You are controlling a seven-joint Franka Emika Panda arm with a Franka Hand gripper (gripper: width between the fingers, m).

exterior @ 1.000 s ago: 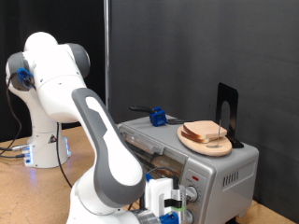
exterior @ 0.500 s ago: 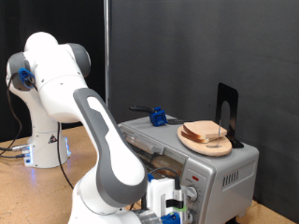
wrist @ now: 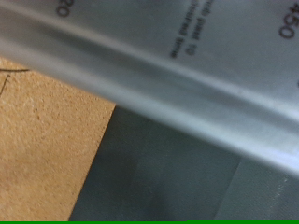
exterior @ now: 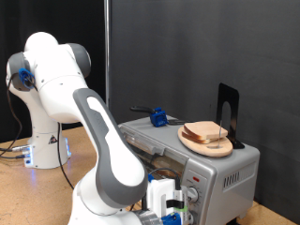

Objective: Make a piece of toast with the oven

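Observation:
The piece of toast (exterior: 206, 132) lies on a round wooden plate (exterior: 190, 142) on top of the silver oven (exterior: 232, 169) at the exterior view's right. My gripper (exterior: 169, 212) hangs low at the oven's front, close to the knobs (exterior: 195, 194), partly cut off by the exterior view's bottom edge. Nothing shows between its fingers. The wrist view is filled by the oven's brushed metal front (wrist: 187, 65) with printed numbers, seen from very close, and the wooden table and dark curtain (wrist: 159, 177) beside it. No fingers show in that view.
A blue object (exterior: 158, 117) and a black upright stand (exterior: 228, 111) also sit on the oven's top. The arm's white base (exterior: 42, 141) stands at the exterior view's left on the wooden table (wrist: 47, 140). A dark curtain hangs behind.

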